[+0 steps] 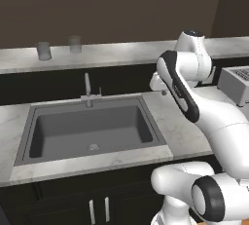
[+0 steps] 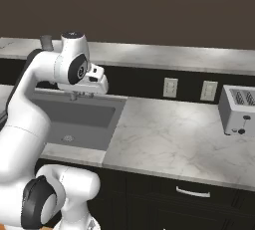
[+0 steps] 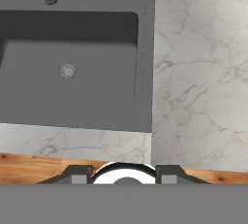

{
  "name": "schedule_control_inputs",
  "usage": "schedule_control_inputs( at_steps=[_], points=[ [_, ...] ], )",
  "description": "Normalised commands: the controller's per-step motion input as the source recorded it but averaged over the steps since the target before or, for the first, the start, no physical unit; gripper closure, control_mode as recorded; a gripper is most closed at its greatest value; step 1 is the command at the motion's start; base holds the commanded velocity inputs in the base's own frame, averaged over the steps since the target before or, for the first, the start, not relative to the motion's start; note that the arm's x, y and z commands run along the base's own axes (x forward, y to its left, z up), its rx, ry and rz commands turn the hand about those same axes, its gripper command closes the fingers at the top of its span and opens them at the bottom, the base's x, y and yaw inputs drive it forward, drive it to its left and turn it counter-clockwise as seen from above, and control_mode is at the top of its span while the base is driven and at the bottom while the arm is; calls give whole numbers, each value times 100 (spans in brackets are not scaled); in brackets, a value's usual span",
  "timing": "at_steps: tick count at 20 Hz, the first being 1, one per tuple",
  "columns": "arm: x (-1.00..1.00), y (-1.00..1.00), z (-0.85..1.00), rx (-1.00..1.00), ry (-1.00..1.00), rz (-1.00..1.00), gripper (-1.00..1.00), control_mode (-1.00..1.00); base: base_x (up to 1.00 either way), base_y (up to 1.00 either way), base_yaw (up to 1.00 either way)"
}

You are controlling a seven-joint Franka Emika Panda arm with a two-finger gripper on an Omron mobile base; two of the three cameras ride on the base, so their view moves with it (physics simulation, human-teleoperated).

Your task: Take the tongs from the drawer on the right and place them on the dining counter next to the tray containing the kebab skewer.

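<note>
Right base view shows the white arm point(image 2: 30, 114) rising tall and folding forward at the elbow, its wrist held level above the marble bench point(image 2: 169, 134) so the tool point(image 2: 79, 96) hangs pointing down beside the sink point(image 2: 74, 119); below the tool and off to its right, under the bench edge, sits the drawer point(image 2: 191, 192), a flat black front with a short silver bar handle, closed; the tongs are presumably inside it, unseen, so I cannot tell how they lie. Farther right of the tool a toaster point(image 2: 239, 109) stands at the back of the bench, with two wall outlets point(image 2: 170, 87) between. In the left base view the faucet point(image 1: 88, 90) and sink basin lie left of the tool, and two grey cups point(image 1: 44, 50) stand on the raised ledge behind it. In the hand view the tool looks straight down on the sink's right rim and bare marble; its fingertips point(image 3: 80, 175) barely show at the bottom edge, so I cannot tell how wide the jaws stand; nothing appears between them. As a judgement, slim metal tongs will be light, stiff and slippery, springing apart when squeezed; best taken across both arms near the middle, or near the hinge end, with a firm pinch; the drawer handle must be pulled first.
</note>
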Motion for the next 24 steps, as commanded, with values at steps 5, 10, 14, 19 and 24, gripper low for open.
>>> schedule_control_inputs(
  at_steps=[5,10,14,19,24],
  points=[
    [-4,0,0,0,-1,0,-100,-100,0,0,0],
    [-13,0,0,0,-6,0,-100,-100,0,0,0],
    [-12,-6,0,1,-7,-9,-100,-100,0,0,0],
    [-15,-27,0,7,-1,-35,-100,-100,0,0,0],
    [-21,-43,0,18,-1,-33,-100,-100,0,0,0]
  ],
)
